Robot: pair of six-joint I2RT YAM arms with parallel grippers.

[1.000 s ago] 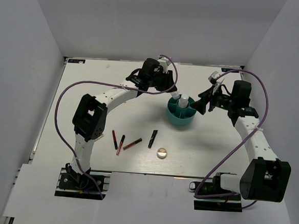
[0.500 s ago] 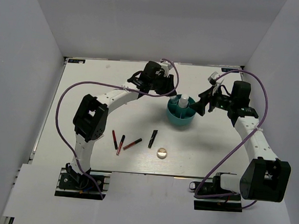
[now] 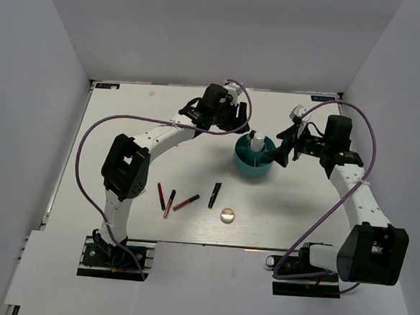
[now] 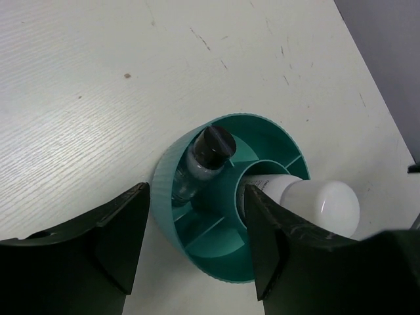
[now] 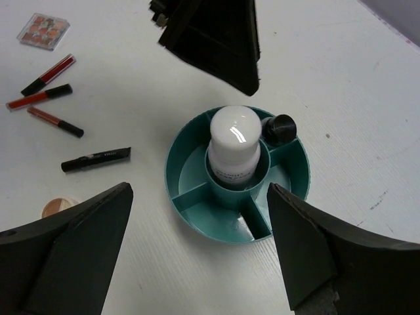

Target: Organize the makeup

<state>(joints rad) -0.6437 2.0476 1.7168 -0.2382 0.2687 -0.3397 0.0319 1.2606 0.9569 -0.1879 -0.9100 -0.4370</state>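
The teal divided cup stands mid-table with a white bottle upright in its centre well. A small clear bottle with a black cap leans in an outer compartment. My left gripper hovers open just above the cup's far-left rim, holding nothing. My right gripper is open wide at the cup's right side, also empty. Several thin black and red sticks and a round metallic compact lie on the table in front of the cup. A small square pink palette lies beyond the sticks.
White walls enclose the table on three sides. The left arm arches over the back left of the table, and purple cables loop above both arms. The cup's near compartments hold nothing.
My left gripper's jaws have spread apart above the cup, and the black-capped bottle now rests free in its compartment. The right gripper has opened a little wider and edged toward the cup.
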